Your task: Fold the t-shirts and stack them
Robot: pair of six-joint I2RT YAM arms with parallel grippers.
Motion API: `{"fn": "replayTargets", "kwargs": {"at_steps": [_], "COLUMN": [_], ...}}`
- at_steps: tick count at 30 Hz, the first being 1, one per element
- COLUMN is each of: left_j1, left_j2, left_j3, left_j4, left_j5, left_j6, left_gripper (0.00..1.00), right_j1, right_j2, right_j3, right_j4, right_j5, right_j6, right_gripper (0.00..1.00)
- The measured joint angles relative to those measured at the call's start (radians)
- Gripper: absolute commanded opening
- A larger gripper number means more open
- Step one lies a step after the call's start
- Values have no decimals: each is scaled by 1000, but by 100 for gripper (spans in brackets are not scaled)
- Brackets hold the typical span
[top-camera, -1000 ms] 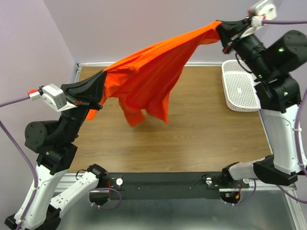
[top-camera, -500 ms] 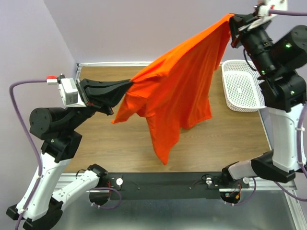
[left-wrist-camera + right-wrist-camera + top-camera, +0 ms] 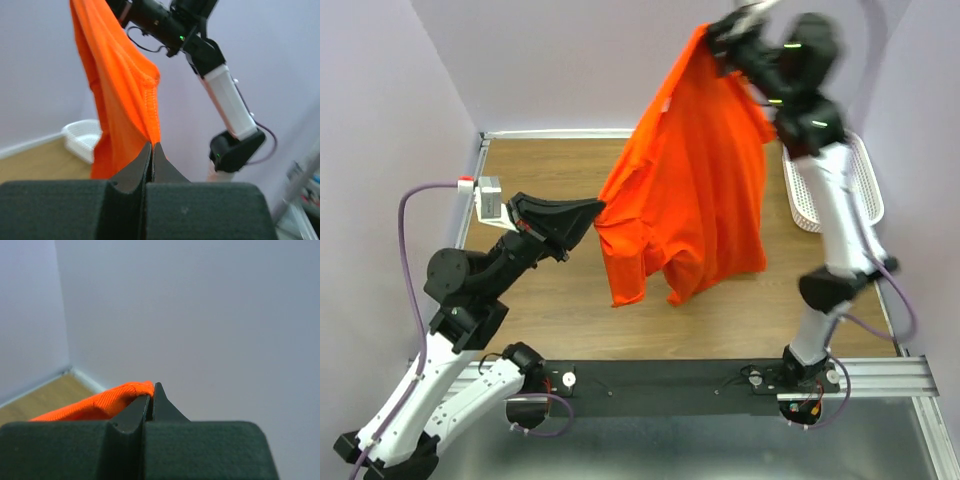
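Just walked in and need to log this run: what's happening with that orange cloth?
The robot holds one orange t-shirt up over the table. The right end effector, raised high, is shut on one edge; the left end effector, lower, is shut on another. The shirt hangs unfolded between them, so no fold is made yet. A white basket sits at the right.

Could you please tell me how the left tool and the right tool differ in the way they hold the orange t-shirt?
The right tool is raised high, at the top of the overhead view; the left tool sits much lower, off to the left. The t-shirt hangs down from the right tool, while the left tool draws one edge out sideways. Both are shut on its fabric.
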Motion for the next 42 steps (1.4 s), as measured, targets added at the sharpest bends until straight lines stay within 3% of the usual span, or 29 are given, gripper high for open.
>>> {"fn": "replayTargets", "kwargs": {"at_steps": [3,5,7,9,10,11,12,14,17,20,24,29,31,33,35,39,42], "left_j1": [0,0,0,0,0,0,0,0,0,0,0,0,1,15,85,378,502], "left_j2": [-97,-171,-243,-298,-319,-342,-361,-377,-386,-418,-430,-380,-291,-108,60,420,608], "left_j3": [-100,-192,-277,-364,-392,-422,-448,-470,-443,-393,-321,-325,-323,-278,-261,-179,-103], "left_j4": [-149,-244,-343,-456,-495,-548,-617,-717,-793,-797,-730,-550,-467,-342,-291,-138,-96], "left_j5": [-253,-426,-579,-724,-761,-802,-851,-911,-974,-1020,-1040,-938,-893,-798,-733,-439,-341], "left_j6": [-45,-104,-185,-303,-339,-387,-455,-531,-582,-555,-439,-204,-118,8,54,127,165], "left_gripper": [0,0,0,0,0,11,42,63,82,85,85,86,86,83,81,80,78], "right_j1": [69,130,190,262,291,318,347,378,378,303,155,76,32,-45,-156,-241,-252], "right_j2": [220,386,543,690,744,794,840,867,829,636,217,-112,-142,-126,-80,-47,-46], "right_j3": [6,5,-3,-7,-8,-9,-10,-16,-40,-247,-604,-872,-958,-1025,-1112,-1208,-1223], "right_j4": [34,62,79,114,127,135,140,135,127,127,102,85,71,56,18,-53,-77], "right_j5": [6,39,87,186,234,275,320,349,345,245,86,-73,-155,-208,-229,-171,-122], "right_j6": [1,0,-4,0,-8,2,-2,1,10,-22,-135,-191,-187,-180,-174,-202,-252], "right_gripper": [1,7,35,73,82,86,88,89,99,100,100,97,93,92,93,93,91]}}
